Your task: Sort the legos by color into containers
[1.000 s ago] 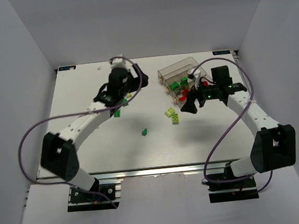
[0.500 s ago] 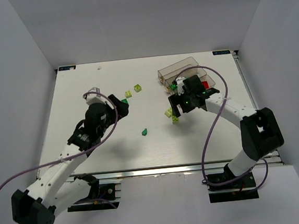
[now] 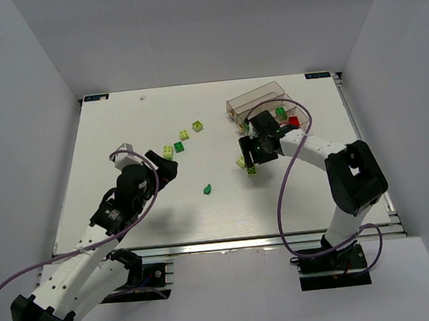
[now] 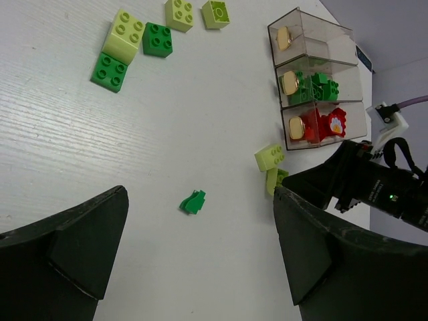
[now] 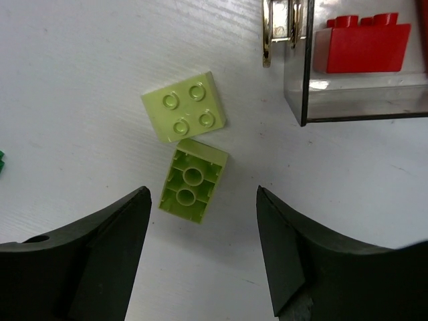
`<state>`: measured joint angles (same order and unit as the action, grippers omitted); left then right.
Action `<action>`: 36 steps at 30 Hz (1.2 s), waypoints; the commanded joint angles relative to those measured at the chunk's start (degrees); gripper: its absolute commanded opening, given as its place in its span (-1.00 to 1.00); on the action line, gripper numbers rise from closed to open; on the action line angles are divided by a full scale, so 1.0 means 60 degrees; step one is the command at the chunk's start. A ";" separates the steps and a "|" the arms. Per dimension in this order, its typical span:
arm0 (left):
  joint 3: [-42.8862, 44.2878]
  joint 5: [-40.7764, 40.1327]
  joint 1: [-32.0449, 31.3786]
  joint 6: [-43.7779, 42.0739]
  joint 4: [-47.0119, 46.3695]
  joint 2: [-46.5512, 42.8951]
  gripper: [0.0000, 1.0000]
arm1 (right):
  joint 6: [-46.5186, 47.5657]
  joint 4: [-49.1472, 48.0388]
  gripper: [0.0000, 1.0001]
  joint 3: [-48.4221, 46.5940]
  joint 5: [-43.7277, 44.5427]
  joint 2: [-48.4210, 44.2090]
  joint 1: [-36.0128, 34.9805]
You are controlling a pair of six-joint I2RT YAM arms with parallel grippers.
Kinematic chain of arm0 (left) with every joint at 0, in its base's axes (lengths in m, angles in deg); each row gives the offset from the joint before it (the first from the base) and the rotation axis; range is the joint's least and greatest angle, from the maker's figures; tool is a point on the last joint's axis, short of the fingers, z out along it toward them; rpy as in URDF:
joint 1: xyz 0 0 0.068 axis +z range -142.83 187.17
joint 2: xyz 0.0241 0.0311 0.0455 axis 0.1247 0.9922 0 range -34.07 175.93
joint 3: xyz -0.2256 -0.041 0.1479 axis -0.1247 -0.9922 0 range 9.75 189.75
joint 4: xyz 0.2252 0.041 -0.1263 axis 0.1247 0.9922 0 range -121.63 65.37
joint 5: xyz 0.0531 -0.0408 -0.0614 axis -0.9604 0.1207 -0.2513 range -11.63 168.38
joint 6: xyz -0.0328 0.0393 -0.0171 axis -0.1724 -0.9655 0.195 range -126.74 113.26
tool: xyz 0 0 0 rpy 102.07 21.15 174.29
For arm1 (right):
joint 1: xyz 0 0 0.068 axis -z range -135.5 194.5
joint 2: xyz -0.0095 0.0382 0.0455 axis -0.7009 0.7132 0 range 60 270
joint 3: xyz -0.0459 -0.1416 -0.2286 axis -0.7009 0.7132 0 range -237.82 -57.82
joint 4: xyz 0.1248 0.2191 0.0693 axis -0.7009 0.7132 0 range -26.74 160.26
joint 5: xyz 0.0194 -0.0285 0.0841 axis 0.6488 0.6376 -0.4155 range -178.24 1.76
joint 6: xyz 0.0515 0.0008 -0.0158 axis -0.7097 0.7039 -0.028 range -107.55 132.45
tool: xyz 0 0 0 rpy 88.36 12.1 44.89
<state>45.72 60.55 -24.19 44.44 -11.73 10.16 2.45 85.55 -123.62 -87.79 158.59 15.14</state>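
Right end effector (image 5: 202,214), jaws apart, straddles two pale legos (image 5: 194,185) at frame centre, likely lining up a grasp; left end effector (image 4: 200,221) also apart.

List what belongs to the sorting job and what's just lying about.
Job: pale bricks, green bricks, red brick, bins.
Lying about: white scrap, purple cable, corner label.

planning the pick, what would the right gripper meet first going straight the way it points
Most likely the upside-down pale yellow-green brick, which lies on the table between the open fingers of the right gripper. How far off it is can't be judged.
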 commanded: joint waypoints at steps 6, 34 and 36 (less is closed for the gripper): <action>-0.0061 -0.0237 -0.0033 0.0142 0.0096 -0.0091 0.96 | -0.0325 -0.0008 0.35 -0.0151 0.0013 0.0326 -0.0174; -0.0164 -0.0398 -0.0033 0.0098 -0.0006 -0.0018 0.96 | 0.0231 -0.0462 -0.08 0.0083 0.0013 0.0796 -0.0247; -0.0164 -0.0384 -0.0033 0.0098 0.0008 -0.0003 0.96 | 0.0304 -0.0462 0.00 0.0098 0.0013 0.0825 -0.0247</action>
<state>44.93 59.17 -24.19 45.03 -11.48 10.14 2.87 84.08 -123.59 -87.77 163.25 14.00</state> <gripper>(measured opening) 0.983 0.493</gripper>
